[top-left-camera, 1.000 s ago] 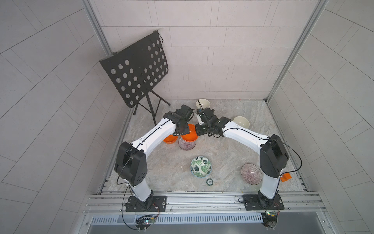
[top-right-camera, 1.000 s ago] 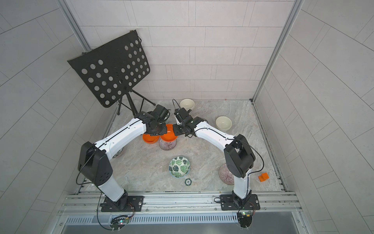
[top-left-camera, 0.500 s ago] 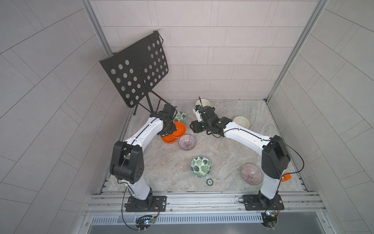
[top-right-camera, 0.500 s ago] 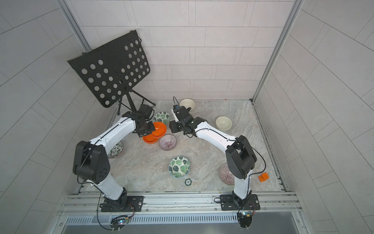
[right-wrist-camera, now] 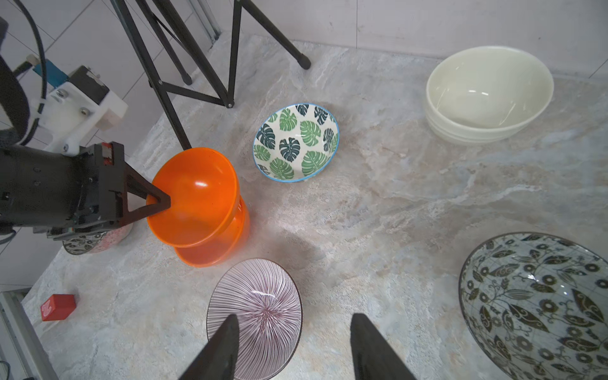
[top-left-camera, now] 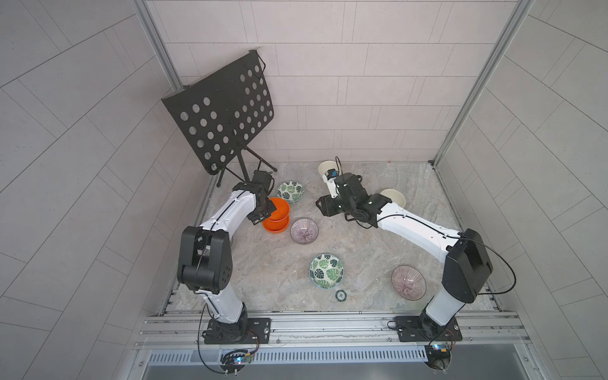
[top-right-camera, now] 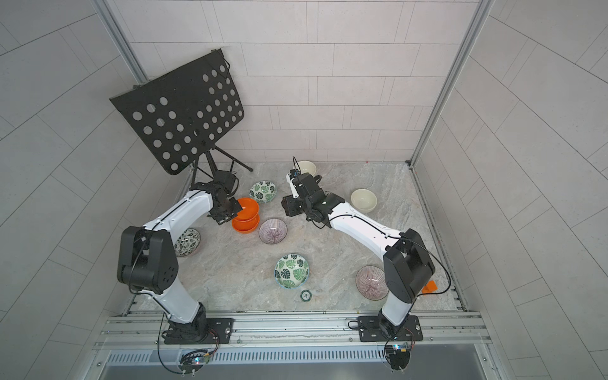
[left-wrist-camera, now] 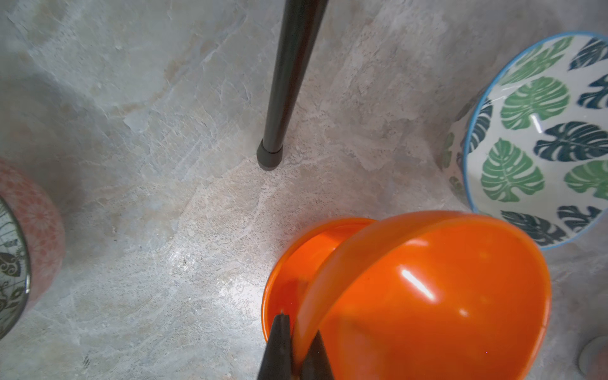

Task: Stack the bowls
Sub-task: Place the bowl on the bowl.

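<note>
My left gripper [left-wrist-camera: 297, 332] is shut on the rim of an orange bowl [left-wrist-camera: 427, 296], holding it tilted over a second orange bowl [top-left-camera: 276, 227] on the floor. My right gripper [right-wrist-camera: 292, 332] is open and empty above a purple striped bowl [right-wrist-camera: 260, 312]. Green leaf-print bowls sit behind the orange pair [top-left-camera: 290, 191] and at the front middle [top-left-camera: 326, 270]. A second purple striped bowl [top-left-camera: 408, 282] is at the front right. Cream bowls [top-right-camera: 363, 200] [top-right-camera: 306, 167] sit at the back. Black-and-white leaf bowls lie under my left arm [top-right-camera: 187, 241] and near my right gripper [right-wrist-camera: 533, 302].
A black music stand [top-left-camera: 223, 115] rises at the back left, and one leg [left-wrist-camera: 286, 82] lands close to the orange bowls. A tiny green-rimmed disc [top-left-camera: 341, 295] lies at the front. A red cube [right-wrist-camera: 57, 307] sits by the left rail.
My right gripper opened, let go of the orange bowl and drew back. My left arm carried that bowl to the left, over the other orange bowl.
</note>
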### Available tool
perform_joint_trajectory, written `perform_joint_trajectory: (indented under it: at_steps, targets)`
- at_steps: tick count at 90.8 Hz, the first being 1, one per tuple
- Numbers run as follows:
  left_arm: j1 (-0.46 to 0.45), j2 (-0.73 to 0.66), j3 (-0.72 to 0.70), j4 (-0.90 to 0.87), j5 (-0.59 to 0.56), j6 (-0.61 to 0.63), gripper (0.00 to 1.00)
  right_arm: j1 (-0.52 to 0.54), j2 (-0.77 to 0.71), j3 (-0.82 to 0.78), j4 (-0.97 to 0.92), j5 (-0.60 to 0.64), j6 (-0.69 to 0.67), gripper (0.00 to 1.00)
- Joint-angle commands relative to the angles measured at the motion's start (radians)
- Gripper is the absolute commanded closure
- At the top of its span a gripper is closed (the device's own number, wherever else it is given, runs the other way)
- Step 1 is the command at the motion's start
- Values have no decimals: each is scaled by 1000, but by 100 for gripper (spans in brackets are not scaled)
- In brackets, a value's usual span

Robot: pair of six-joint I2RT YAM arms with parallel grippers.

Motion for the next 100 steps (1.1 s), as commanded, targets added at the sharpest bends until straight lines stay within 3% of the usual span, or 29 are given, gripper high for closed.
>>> perform_joint_trajectory:
  at_steps: [1,39,54,60,85,100]
  targets:
    - [7,21,-13,9,12,-11,99,-5,-16,-5,-3,1,-14,43]
    - [11,51,-23,2,20,-2,86,-6,-35,-36,-6,-3,-9,43]
    - [11,18,-46,-5,20,7,65,-5,-31,-35,-3,-15,0,43]
    - [13,10,-54,-8,19,8,62,-6,-28,-38,0,-20,5,43]
    - [34,-36,-57,-12,15,14,64,-6,-27,-59,10,-27,13,43]
    - [33,-32,-50,-6,24,21,70,-6,-14,-64,15,-36,18,43]
